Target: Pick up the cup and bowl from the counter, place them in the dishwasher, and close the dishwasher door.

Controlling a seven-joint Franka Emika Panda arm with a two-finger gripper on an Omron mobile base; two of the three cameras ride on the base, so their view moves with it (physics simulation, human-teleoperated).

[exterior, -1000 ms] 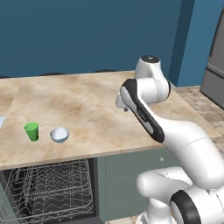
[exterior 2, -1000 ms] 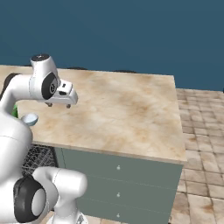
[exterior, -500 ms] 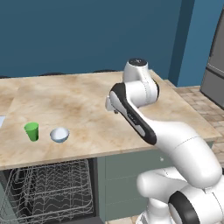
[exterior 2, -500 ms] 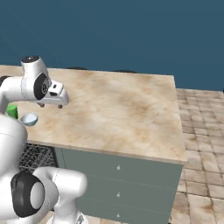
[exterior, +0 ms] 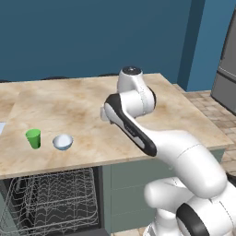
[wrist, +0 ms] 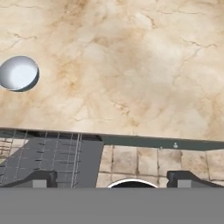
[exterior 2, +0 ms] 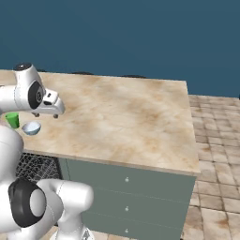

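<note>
Two-finger gripper (exterior 2: 47, 115) of the white arm is hovering above the beige-tan marbled stone counter (exterior: 83, 110), jaws standing wide apart and holding nothing; in the hand view its dark finger tips (wrist: 41, 178) are sitting far apart with only counter and floor between them. Small bright green plastic cup (exterior: 33, 138) is standing upright near the counter's front edge, small round pale blue-white bowl (exterior: 62, 142) sitting just beside it, the two apart, both well off to the gripper's left. Bowl is also showing at the left of the hand view. Dark dishwasher (exterior: 50, 203) below the counter is standing open, silver wire rack (exterior: 46, 196) showing inside.
</note>
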